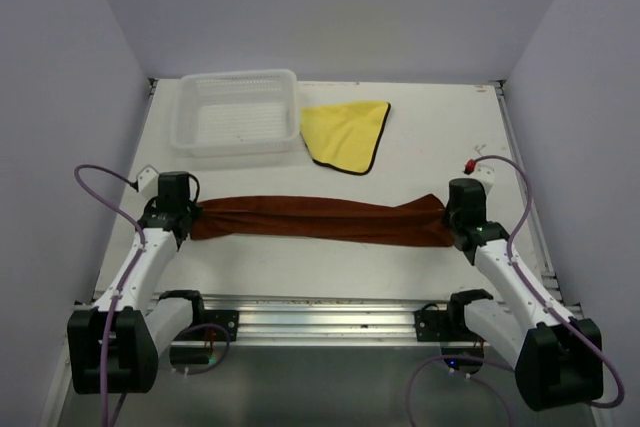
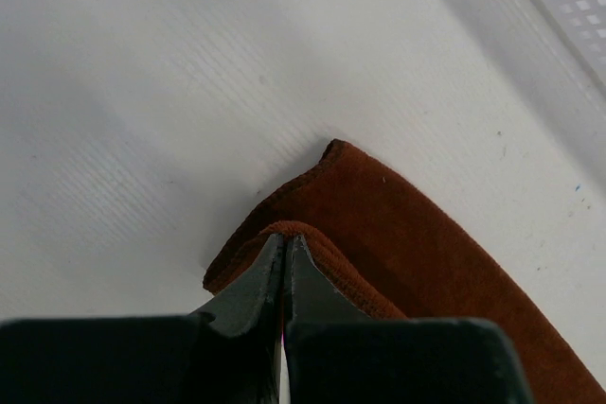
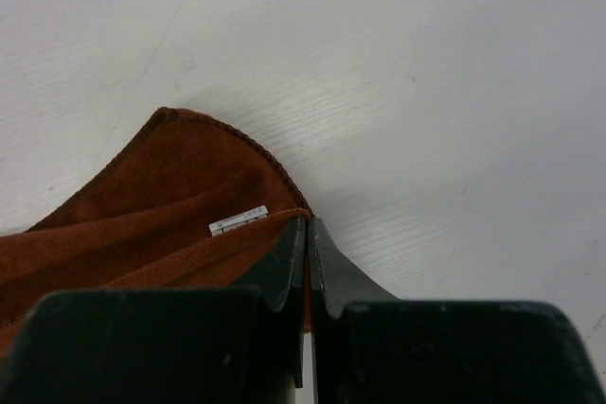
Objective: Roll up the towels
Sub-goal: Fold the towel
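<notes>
- The rust-brown towel (image 1: 320, 219) lay as a long narrow band across the near middle of the counter (image 1: 430, 137). It was folded lengthwise, with one end at each arm.
- The left end effector (image 1: 190, 215) was pressed together on the towel's left end, pinching the upper folded layer at its hem. The right end effector (image 1: 452, 219) pinched the right end the same way, just beside a small white label (image 3: 239, 220).
- Holding both ends at once probably served to draw the cloth straight into an even strip. No roll had been started.
- Whether the middle of the band rested on the counter or hung just above it could not be told.
- The yellow towel (image 1: 345, 132) lay farther back, folded and unrolled, just beside the white basket (image 1: 238, 151) and only a small gap from the brown band.
- A little bare counter lay between the band and those two things, so there looked to be little room to roll away from the arms.
- On the near side the metal rail (image 1: 330, 312) ran close by, leaving at least as much room, and the side walls (image 1: 70, 97) stood near each arm's outer flank.
</notes>
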Controlling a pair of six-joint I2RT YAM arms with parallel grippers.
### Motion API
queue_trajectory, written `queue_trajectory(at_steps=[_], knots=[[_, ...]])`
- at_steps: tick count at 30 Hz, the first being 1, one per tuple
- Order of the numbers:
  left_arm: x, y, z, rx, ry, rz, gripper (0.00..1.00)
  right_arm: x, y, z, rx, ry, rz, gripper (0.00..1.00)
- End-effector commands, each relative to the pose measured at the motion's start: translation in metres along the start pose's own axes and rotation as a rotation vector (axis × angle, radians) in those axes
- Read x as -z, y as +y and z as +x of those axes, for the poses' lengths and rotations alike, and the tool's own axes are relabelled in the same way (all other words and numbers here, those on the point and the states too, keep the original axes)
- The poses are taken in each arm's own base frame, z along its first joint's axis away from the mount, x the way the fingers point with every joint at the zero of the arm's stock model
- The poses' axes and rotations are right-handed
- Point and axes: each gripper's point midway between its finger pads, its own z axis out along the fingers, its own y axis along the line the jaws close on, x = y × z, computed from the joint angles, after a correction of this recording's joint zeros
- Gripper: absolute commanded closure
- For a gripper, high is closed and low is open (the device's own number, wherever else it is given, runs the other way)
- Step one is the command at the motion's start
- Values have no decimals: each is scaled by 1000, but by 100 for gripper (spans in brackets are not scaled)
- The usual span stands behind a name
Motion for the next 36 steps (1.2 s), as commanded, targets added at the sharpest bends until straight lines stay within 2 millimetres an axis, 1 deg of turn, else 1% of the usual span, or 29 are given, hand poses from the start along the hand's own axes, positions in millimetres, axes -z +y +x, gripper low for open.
queue_trajectory(at_steps=[1, 2, 3, 4, 6, 7, 8, 9, 10, 12, 13, 15, 16, 18, 19, 21, 23, 24, 25, 26, 28, 29, 32, 33, 34, 35, 36], knots=[[-1, -17, -38, 29, -112, 22, 100, -3, 5, -45, -42, -119, 19, 100], [-1, -21, -41, 26, -117, 30, 100, -5, 6, -46, -39, -120, 21, 100], [-2, -21, -40, 25, -113, 27, 100, -7, 6, -47, -36, -114, 26, 100], [-5, -23, -38, 16, -100, 28, 100, -9, 8, -51, -39, -122, 25, 100], [-6, -29, -42, 8, -103, 45, 100, -15, 9, -49, -28, -108, 38, 100], [-9, -31, -40, 2, -92, 43, 100, -16, 11, -54, -33, -119, 37, 100], [-10, -34, -43, 1, -97, 49, 100, -21, 12, -52, -25, -106, 42, 100], [-11, -35, -42, -2, -94, 49, 100, -23, 13, -53, -22, -103, 43, 100], [-13, -36, -42, -5, -91, 48, 100, -24, 16, -59, -24, -111, 41, 100], [-14, -39, -45, -8, -94, 50, 100, -31, 19, -58, -15, -98, 49, 100], [-16, -41, -47, -9, -95, 49, 100, -32, 20, -62, -17, -102, 49, 100], [-17, -43, -49, -14, -99, 49, 100, -39, 23, -62, -11, -92, 52, 99], [-18, -45, -50, -17, -98, 49, 100, -40, 25, -66, -10, -98, 54, 99], [-19, -47, -53, -22, -102, 50, 100, -47, 27, -63, -1, -83, 57, 98], [-20, -48, -53, -24, -101, 49, 100, -48, 30, -69, 0, -91, 55, 98], [-21, -50, -54, -32, -103, 56, 100, -51, 32, -71, 5, -88, 56, 97], [-25, -51, -52, -39, -96, 56, 100, -57, 35, -72, 13, -81, 57, 93], [-27, -52, -50, -46, -89, 56, 100, -61, 36, -72, 18, -75, 61, 89], [-28, -54, -50, -50, -87, 61, 100, -63, 36, -72, 23, -74, 66, 89], [-30, -55, -51, -57, -88, 66, 100, -65, 37, -72, 25, -69, 69, 82], [-34, -60, -49, -70, -73, 72, 99, -68, 39, -75, 29, -68, 73, 77], [-36, -64, -50, -87, -73, 83, 96, -71, 40, -73, 33, -57, 70, 74], [-42, -71, -55, -114, -63, 75, 88, -76, 45, -75, 37, -49, 63, 69], [-43, -74, -58, -119, -65, 81, 85, -76, 46, -76, 35, -49, 60, 69], [-45, -83, -60, -129, -57, 104, 70, -76, 47, -77, 34, -46, 56, 69], [-45, -88, -61, -148, -52, 117, 63, -75, 48, -78, 35, -47, 53, 69], [-46, -90, -63, -157, -45, 118, 58, -73, 48, -79, 30, -51, 50, 69]])
